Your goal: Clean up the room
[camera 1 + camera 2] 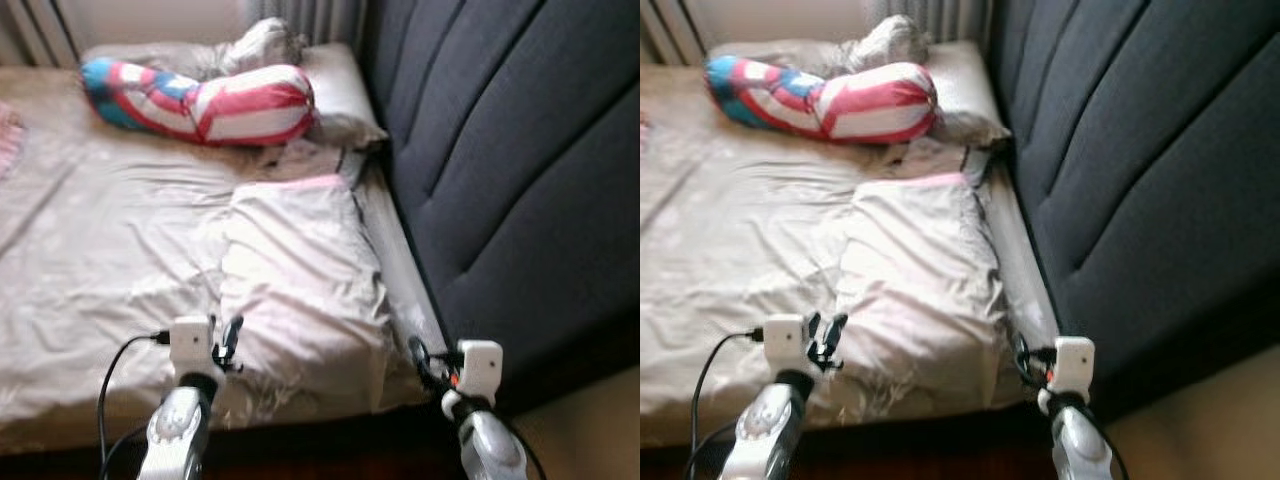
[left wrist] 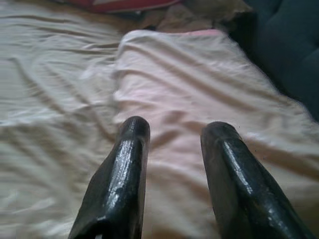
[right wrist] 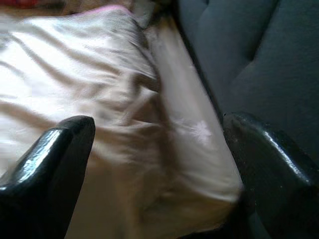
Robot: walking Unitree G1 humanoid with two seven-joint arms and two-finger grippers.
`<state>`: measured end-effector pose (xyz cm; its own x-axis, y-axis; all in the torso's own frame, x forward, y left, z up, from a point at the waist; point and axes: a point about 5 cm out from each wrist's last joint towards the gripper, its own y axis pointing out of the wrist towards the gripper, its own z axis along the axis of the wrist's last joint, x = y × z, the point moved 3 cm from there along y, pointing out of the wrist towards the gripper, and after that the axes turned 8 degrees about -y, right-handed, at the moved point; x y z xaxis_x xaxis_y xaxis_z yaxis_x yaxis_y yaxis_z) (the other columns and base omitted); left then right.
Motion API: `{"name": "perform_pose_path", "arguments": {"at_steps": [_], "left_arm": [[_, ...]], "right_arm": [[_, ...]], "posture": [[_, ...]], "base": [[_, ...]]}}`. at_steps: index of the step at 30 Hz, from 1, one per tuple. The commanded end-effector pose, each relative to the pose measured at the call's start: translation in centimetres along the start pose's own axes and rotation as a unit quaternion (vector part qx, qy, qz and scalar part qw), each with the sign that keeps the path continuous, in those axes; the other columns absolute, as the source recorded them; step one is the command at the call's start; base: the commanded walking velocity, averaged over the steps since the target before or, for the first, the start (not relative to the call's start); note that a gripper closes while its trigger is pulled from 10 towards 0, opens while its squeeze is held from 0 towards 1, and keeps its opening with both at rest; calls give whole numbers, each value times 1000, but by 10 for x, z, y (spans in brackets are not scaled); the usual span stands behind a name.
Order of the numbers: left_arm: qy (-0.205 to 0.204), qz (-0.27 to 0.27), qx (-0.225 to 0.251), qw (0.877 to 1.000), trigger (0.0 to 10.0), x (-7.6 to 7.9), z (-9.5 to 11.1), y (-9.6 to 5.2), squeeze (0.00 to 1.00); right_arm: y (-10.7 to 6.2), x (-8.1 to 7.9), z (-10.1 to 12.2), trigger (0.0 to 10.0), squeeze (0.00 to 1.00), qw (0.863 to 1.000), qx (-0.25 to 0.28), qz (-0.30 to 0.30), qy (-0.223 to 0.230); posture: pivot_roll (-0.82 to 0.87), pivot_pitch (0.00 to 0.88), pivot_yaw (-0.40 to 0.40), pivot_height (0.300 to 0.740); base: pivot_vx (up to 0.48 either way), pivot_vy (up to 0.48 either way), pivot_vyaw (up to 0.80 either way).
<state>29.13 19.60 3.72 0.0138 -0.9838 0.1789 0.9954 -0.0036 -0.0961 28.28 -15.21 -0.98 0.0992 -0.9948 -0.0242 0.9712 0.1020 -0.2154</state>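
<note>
A pale folded blanket with a pink edge (image 1: 300, 270) lies on the right side of the bed (image 1: 100, 230), over a creased beige sheet. At the bed's head a red, white and blue striped cushion (image 1: 210, 100) rests against a white pillow (image 1: 340, 90). My left gripper (image 1: 230, 340) hovers open at the blanket's near left corner; in the left wrist view its fingers (image 2: 132, 149) are apart over the blanket (image 2: 199, 79). My right gripper (image 1: 418, 355) is wide open at the blanket's near right corner, by the bed's side edge (image 3: 194, 129).
A dark padded panel (image 1: 520, 150) rises along the bed's right side. A crumpled grey cloth (image 1: 265, 45) lies behind the striped cushion. Something pink (image 1: 8, 135) shows at the far left edge. Curtains hang at the back.
</note>
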Motion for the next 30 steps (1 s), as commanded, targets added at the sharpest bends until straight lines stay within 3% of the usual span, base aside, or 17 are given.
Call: {"name": "perform_pose_path", "arguments": {"at_steps": [1, 15, 21, 27, 30], "left_arm": [[0, -9, 5, 1000, 10000, 6, 3, 3, 0], [7, -14, 3, 1000, 10000, 9, 3, 4, 0], [10, -6, 3, 1000, 10000, 8, 3, 5, 0], [11, 1, 4, 1000, 10000, 6, 3, 4, 0], [12, 1, 4, 1000, 10000, 5, 3, 4, 0]], "right_arm": [[-2, 7, -2, 10000, 0, 1000, -3, -7, -5], [0, 5, -2, 10000, 0, 1000, -3, 4, -1], [1, 3, 0, 10000, 0, 1000, -2, 18, -19], [0, 5, 0, 10000, 0, 1000, -2, 11, -10], [0, 8, 0, 10000, 0, 1000, -2, 6, -7]], "posture": [[-72, 86, -67, 740], [-69, 78, -68, 740], [-70, 80, -69, 740], [-69, 82, -69, 740], [-69, 83, -68, 740]], "base": [[0, 0, 0], [0, 0, 0], [0, 0, 0], [0, 0, 800], [0, 0, 0]]}}
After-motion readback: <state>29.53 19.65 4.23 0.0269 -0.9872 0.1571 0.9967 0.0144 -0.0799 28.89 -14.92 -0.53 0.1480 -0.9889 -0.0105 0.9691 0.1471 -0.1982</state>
